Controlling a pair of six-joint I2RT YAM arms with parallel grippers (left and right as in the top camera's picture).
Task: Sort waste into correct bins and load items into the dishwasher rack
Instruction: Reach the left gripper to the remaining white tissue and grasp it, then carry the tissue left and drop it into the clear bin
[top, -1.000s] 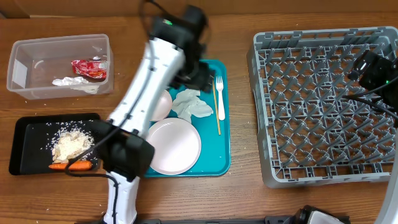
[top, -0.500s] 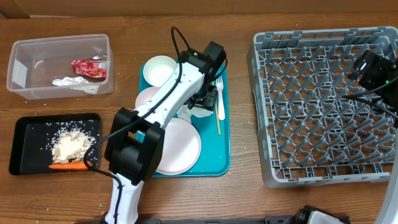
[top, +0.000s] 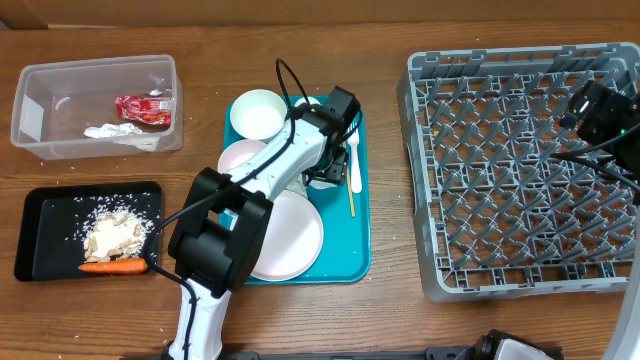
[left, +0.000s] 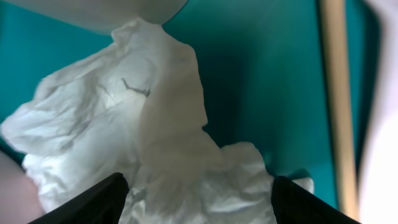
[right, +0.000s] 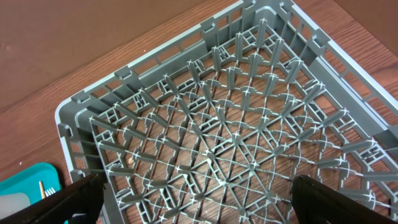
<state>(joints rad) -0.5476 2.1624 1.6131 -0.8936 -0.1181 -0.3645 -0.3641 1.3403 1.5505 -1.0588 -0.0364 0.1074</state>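
Crumpled white paper napkin (left: 155, 137).

Left wrist view:
- It lies on the teal serving tray (left: 261, 81), near a thin wooden chopstick (left: 336, 93).
- Judged very light, soft and compressible, and not fragile, though loose folds may trail or tear.
- Best hold: a pinch across the bunched middle.
- Left hand (left: 196, 196) is released, its fingers (left: 93, 199) spread either side of the napkin and not yet clenched on it.

Overhead view, brown wooden tabletop (top: 400, 320):
- Left hand (top: 325, 170) covers most of that napkin.
- Napkins: two, the second crumpled napkin (top: 112, 131) lying in the clear rectangular plastic tub (top: 30, 110).
- Red shiny wrapper (top: 140, 108): one, in the same tub.
- Orange carrot (top: 110, 267): one, beside one heap of beige scraps (top: 115, 232) in the shallow black tray (top: 50, 250).
- On the teal tray: one round white plate (top: 290, 240), two small white bowls (top: 257, 112), and one white plastic fork (top: 354, 160).

Right wrist view:
- Large grey plastic grid rack (right: 236, 137): one, nothing loaded.
- Right hand (right: 199, 199) is released and empty, above the rack.
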